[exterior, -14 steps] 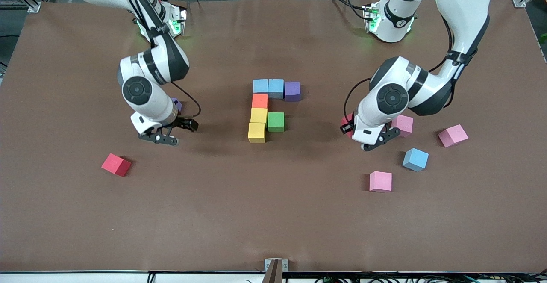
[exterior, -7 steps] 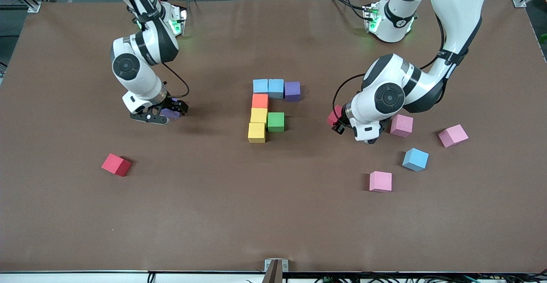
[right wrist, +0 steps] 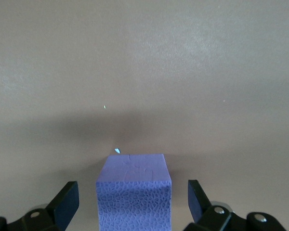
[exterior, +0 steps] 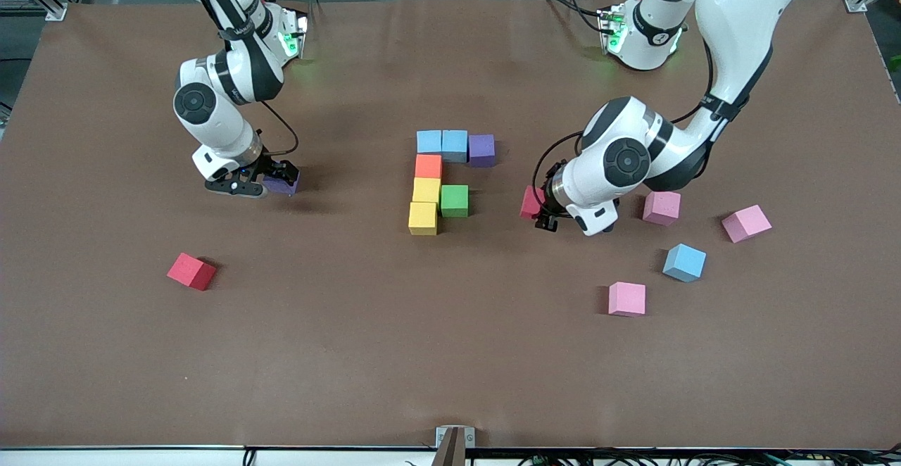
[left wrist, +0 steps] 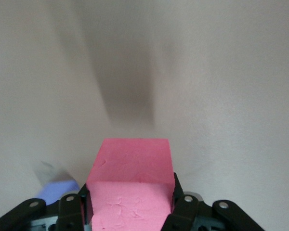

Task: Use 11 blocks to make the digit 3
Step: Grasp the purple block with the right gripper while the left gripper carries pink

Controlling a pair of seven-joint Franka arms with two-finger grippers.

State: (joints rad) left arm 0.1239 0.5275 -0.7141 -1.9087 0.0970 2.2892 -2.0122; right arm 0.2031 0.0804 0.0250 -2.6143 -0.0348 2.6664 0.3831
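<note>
Nearest the front camera, loose stock waits on the counter (exterior: 450,353): a red block (exterior: 191,270) toward the right arm's end, and toward the left arm's end a pink block (exterior: 626,298), a blue block (exterior: 684,262) at its 1 o'clock, then two more pink ones (exterior: 746,223) (exterior: 662,208).

Farther up sits the unfinished digit 3 (exterior: 450,181): seven cubes so far. A yellow cube (exterior: 422,218) is its nearest piece, a second yellow (exterior: 426,190) and an orange one (exterior: 428,166) run up the column, a green cube (exterior: 454,200) starts the middle bar, and two blue cubes plus a purple one form the top bar (exterior: 455,146).

At the green cube's 3 o'clock, the left claw (exterior: 538,207) pinches a red cube (left wrist: 131,192) well above the counter. We judge the step in hand to be carrying it in; the next move calls for setting it flush beside the green cube without nudging the figure.

Toward the right arm's end, the right claw (exterior: 262,186) stands spread around a purple block (right wrist: 133,190), fingers clear of its sides. We judge it calls for closing squarely, then lifting.
</note>
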